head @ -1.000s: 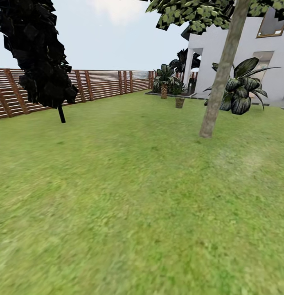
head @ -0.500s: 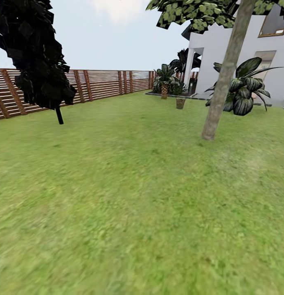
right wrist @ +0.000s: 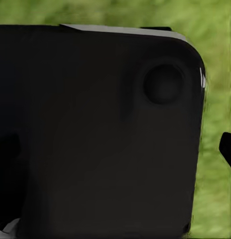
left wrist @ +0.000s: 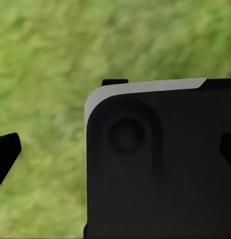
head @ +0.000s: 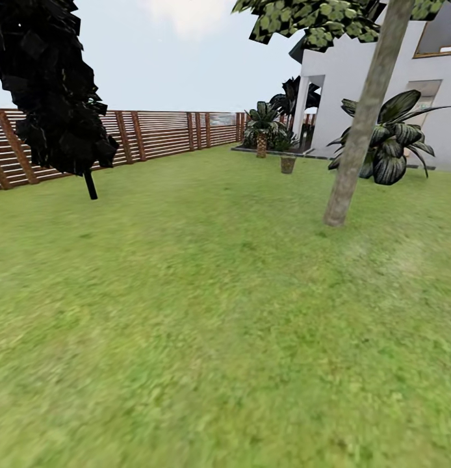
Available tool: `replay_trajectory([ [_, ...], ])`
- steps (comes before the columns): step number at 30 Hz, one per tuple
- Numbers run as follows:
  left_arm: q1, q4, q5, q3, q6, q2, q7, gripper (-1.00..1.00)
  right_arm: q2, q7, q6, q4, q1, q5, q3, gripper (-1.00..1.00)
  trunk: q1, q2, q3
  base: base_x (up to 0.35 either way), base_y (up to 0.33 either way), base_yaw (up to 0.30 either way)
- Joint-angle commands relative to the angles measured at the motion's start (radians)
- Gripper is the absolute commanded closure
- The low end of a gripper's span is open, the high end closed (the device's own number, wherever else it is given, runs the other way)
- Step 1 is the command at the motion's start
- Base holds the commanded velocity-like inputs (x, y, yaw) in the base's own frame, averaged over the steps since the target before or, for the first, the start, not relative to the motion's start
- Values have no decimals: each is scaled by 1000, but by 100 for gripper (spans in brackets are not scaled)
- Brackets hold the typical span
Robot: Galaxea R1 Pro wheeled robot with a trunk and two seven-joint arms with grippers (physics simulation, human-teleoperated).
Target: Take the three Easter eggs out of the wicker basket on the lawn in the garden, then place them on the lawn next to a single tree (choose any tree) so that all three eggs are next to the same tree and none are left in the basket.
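Facing the tree (head: 355, 149) across open lawn (head: 206, 312), the robot is apparently travelling, wrist cameras looking down over its dark base; whether either hand is open cannot be told.

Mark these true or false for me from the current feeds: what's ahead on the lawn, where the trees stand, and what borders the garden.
1. A tall tree with a bare grey-tan trunk stands on the lawn ahead and to the right. True.
2. A dark columnar tree stands to the left, in front of the slatted wooden fence. True.
3. The fence is white brick. False: it is brown horizontal wooden slats.
4. The small palm stands beside the dark columnar tree. False: it stands far back, near the white house.
5. Both wrist views look down on grey paving. False: green grass lies beneath a dark robot body.
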Motion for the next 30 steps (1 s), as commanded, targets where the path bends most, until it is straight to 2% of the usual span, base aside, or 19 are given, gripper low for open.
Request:
replay_trajectory([
  [1, -1, 1, 0, -1, -3, 0, 1, -100, -7, -1, -1, -1, 1, 0, 2, -100, 1, 0, -1, 332, 0, 0],
  [4, -1, 0, 0, -1, -6, 0, 0, -100, -26, -2, 0, -1, 1, 3, 1, -100, 1, 0, -1, 332, 0, 0],
  [9, 0, 0, 0, 1, -8, 0, 1, -100, -32, -3, 0, 0, 1, 1, 1, -100, 1, 0, -1, 332, 0, 0],
  [30, -1, 0, 0, 2, -9, 0, 1, -100, -34, -3, 0, 0, 1, 1, 3, -100, 1, 0, -1, 332, 0, 0],
])
